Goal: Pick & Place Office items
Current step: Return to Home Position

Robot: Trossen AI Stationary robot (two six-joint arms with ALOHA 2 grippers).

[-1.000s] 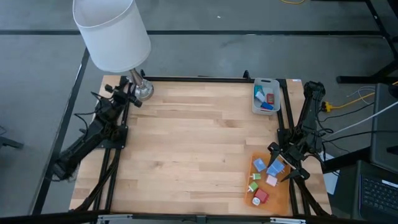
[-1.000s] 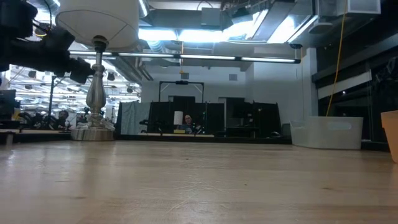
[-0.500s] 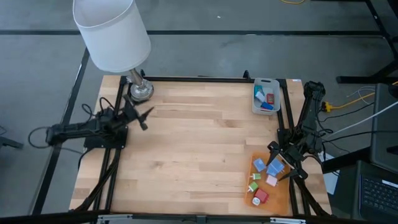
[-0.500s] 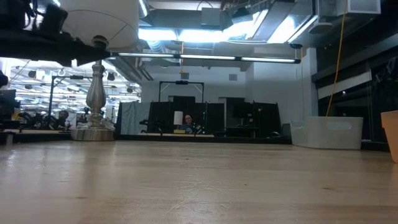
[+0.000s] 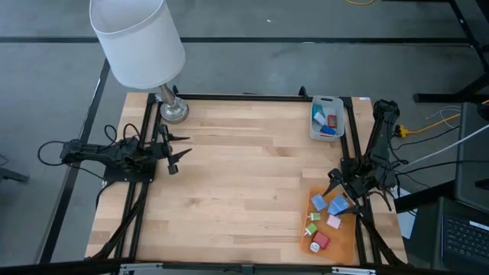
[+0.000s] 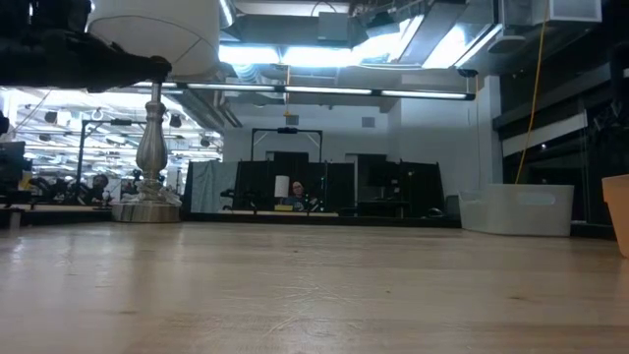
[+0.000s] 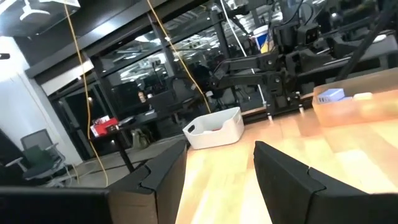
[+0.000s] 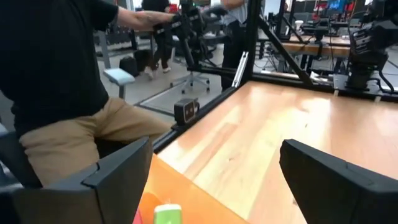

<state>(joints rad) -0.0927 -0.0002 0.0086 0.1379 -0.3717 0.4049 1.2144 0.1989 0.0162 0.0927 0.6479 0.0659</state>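
High view, left arm: the left gripper (image 5: pixel 177 147) hangs over the left edge of the table (image 5: pixel 244 179), near the lamp (image 5: pixel 174 111) base. Its jaws are spread and empty.
High view, right arm: the right gripper (image 5: pixel 344 192) sits at the orange bin's (image 5: pixel 348 240) upper edge, jaws apart and carrying nothing.
High view, pieces: most office items (image 5: pixel 321 221) lie clustered in the orange bin. A few blue and red ones sit in the grey tray (image 5: pixel 313 122) at the far right corner.
Low view: the lamp, a dark stretch of arm at upper left, and the grey tray and an edge of the orange bin at the right show. Only the left gripper's tips are visible here.
Left wrist view: its fingers (image 7: pixel 165 180) stand wide, with bare wood between them. The tray and the bin are well apart across the table.
Right wrist view: its fingers (image 8: pixel 109 177) stand wide. A green piece (image 8: pixel 166 213) lies just below in the bin, and a seated person (image 8: pixel 56 81) is beyond the table edge.
Homing, judged: raise your right gripper straight up before retracting, so the jaws don't drag a piece out. Swing the left arm away from the lamp stem.
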